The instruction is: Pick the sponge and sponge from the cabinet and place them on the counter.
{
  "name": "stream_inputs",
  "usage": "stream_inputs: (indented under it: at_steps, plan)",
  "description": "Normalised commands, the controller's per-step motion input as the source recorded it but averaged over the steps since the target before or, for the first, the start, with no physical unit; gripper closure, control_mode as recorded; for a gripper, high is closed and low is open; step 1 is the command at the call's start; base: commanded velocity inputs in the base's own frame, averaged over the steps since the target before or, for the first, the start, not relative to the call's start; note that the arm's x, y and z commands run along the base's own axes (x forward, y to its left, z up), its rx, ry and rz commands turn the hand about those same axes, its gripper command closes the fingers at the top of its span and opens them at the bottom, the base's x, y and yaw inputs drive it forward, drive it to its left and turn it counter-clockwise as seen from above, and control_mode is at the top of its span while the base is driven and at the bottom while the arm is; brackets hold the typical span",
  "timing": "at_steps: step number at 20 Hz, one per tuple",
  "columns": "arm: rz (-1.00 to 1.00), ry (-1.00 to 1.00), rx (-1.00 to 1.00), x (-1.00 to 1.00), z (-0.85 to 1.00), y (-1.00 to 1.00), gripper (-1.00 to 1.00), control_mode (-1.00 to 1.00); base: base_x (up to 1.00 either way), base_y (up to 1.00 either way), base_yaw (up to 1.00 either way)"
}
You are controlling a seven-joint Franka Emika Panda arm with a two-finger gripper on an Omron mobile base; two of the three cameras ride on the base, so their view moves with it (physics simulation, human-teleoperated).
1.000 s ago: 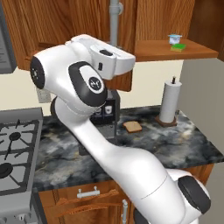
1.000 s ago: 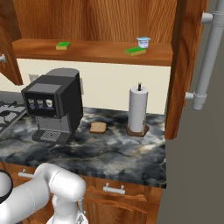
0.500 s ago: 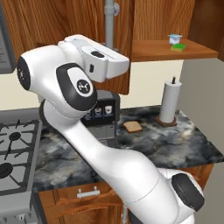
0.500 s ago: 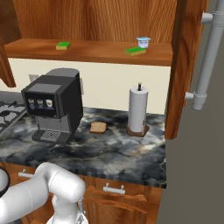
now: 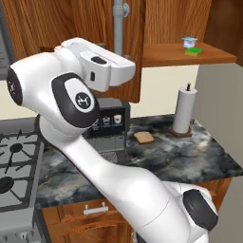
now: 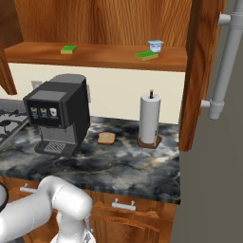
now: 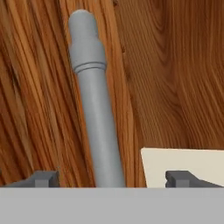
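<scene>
Two green-topped sponges lie on the open cabinet's shelf [image 6: 104, 58]: one sponge [image 6: 68, 49] at the left, the other sponge [image 6: 146, 55] nearer the right, beside a small white-and-blue cup [image 6: 155, 45]. From the left base view one sponge [image 5: 193, 51] shows at the shelf's right end. In the hand view my gripper [image 7: 112, 178] is open, its fingertips [image 7: 43, 178] standing wide on either side of the cabinet door's grey bar handle [image 7: 94, 113] without gripping it. The dark marbled counter [image 6: 118, 166] lies below the shelf.
A black coffee machine [image 6: 59, 114], a bread slice [image 6: 107, 138] and a paper towel roll [image 6: 150, 118] stand on the counter. The stove [image 5: 14, 171] is at the left. The right cabinet door [image 6: 201, 71] with its handle [image 6: 223, 61] hangs open.
My arm's elbow has swung left and slightly downward, while the hand has stayed close to the left door's handle. The sponges, cup and counter items have not moved.
</scene>
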Motion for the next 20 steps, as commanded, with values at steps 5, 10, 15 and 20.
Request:
stream_inputs:
  at_steps: [5, 10, 15, 20]
  plan:
    - [0.08, 0.11, -0.01, -0.55, -0.04, 0.31, -1.0, -1.0, 0.0, 0.0, 0.0]
    - [0.13, 0.22, 0.0, -0.74, -0.4, 0.06, -1.0, -1.0, 0.0, 0.0, 0.0]
    - [0.14, 0.25, 0.01, -0.75, -0.57, 0.0, -1.0, -1.0, 0.0, 0.0, 0.0]
    - [0.14, 0.35, 0.02, -0.47, -0.75, -0.22, -1.0, -1.0, 0.0, 0.0, 0.0]
